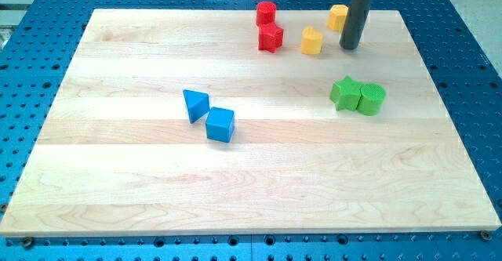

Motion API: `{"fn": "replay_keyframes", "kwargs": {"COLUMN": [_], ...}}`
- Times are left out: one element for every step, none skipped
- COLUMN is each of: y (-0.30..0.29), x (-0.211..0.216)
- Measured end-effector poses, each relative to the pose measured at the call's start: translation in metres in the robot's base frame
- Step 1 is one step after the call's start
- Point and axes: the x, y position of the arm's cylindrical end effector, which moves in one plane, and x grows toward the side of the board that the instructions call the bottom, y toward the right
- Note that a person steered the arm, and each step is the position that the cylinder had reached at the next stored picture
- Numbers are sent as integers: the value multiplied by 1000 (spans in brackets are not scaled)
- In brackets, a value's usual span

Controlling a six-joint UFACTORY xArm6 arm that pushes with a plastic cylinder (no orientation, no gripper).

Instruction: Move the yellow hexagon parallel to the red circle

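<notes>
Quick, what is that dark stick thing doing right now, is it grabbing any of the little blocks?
My tip: a plain rod, no jaws, holding nothing; it sits just right of the yellow block near the wooden board's top edge.

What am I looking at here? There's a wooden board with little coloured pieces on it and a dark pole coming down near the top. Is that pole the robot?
Yes. The pole is the end of a robot arm; it has no gripper and holds nothing. My tip slides on the wooden board and pushes blocks. One camera looks down at the board, which lies on a blue perforated table. At the view's top sit a red circle and a red star. To their right are a yellow hexagon and a second yellow block, with my tip just right of both. Two green blocks touch at the right; a blue triangle and a blue cube sit near the middle.
</notes>
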Motion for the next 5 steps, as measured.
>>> {"fn": "replay_keyframes", "kwargs": {"y": [-18,-30,-36,-38,21], "x": [25,25,21,13,20]}}
